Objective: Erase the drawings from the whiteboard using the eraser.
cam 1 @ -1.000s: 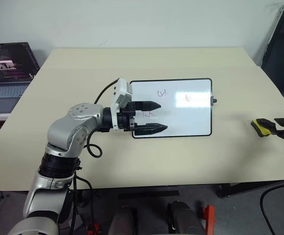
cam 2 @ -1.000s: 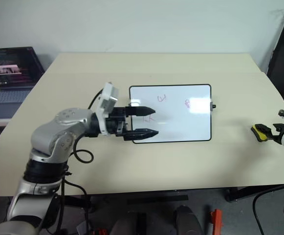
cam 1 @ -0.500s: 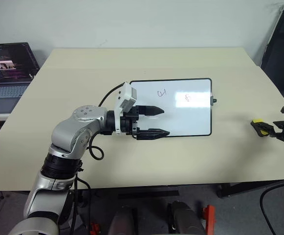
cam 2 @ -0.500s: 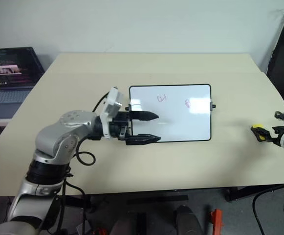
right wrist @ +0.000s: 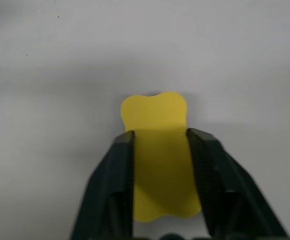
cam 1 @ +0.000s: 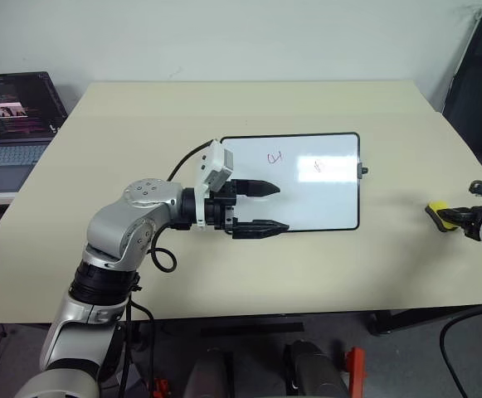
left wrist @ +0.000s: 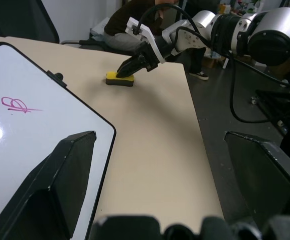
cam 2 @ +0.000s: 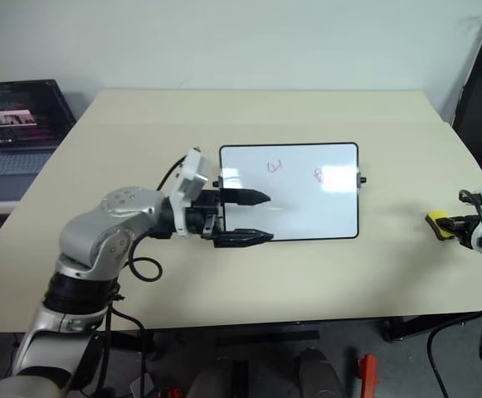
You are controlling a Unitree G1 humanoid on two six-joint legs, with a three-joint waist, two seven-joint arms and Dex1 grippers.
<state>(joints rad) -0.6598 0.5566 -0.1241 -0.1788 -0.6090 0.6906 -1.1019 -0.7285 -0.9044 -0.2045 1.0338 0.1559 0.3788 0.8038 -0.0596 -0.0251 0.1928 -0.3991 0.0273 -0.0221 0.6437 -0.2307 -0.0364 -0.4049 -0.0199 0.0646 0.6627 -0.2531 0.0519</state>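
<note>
The whiteboard (cam 1: 332,199) lies flat at the middle of the table, with two small red drawings (cam 1: 275,157) (cam 1: 319,167) near its far edge. My left gripper (cam 1: 282,207) hovers open over the board's near left part, its fingers pointing right. The eraser (cam 1: 440,214) is a small yellow block on the table near the right edge, well clear of the board. My right gripper (cam 1: 460,217) is shut on the eraser; in the right wrist view the fingers (right wrist: 122,170) squeeze the eraser (right wrist: 157,165) from both sides.
A laptop (cam 1: 12,124) with a lit screen stands on a lower surface past the table's left edge. A black chair (cam 1: 477,83) stands beyond the far right corner. Bare tabletop (cam 1: 398,249) lies between board and eraser.
My right gripper's fingers, open around the eraser a second ago, have closed on it. The left gripper stays open over the board.
</note>
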